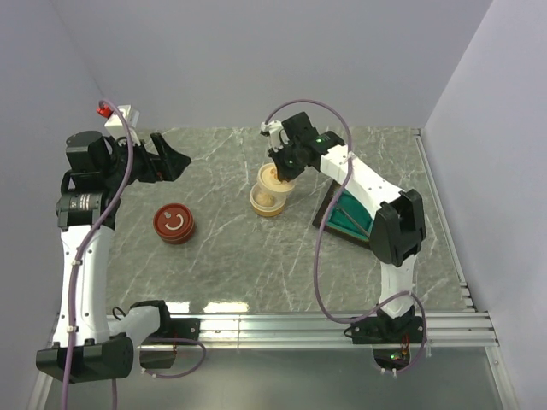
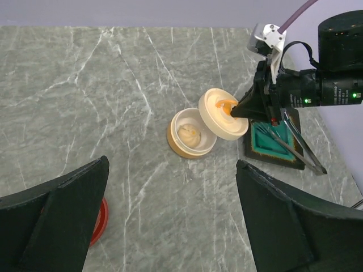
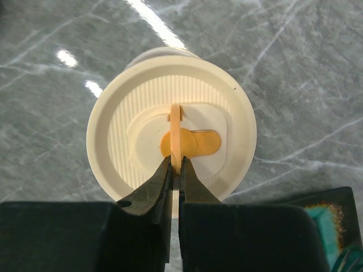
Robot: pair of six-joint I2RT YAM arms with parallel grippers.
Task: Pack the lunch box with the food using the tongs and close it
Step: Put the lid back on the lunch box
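My right gripper (image 3: 177, 164) is shut on the upright orange tab (image 3: 176, 131) of a cream ribbed lid (image 3: 170, 136). It holds the lid tilted just above and beside the round cream lunch box (image 2: 193, 133). The box stands open with one pale piece of food (image 2: 190, 134) inside. From above, the lid (image 1: 275, 177) overlaps the far edge of the box (image 1: 267, 202). The silver tongs (image 2: 303, 148) lie across a green tray (image 2: 272, 144) to the right of the box. My left gripper (image 2: 170, 221) hangs open and empty, high over the table's left side.
A round red lid with a smiley face (image 1: 173, 223) lies flat left of centre, below my left gripper (image 1: 171, 158). The dark-rimmed tray (image 1: 346, 218) sits under the right arm. Walls close the table at the back and on both sides.
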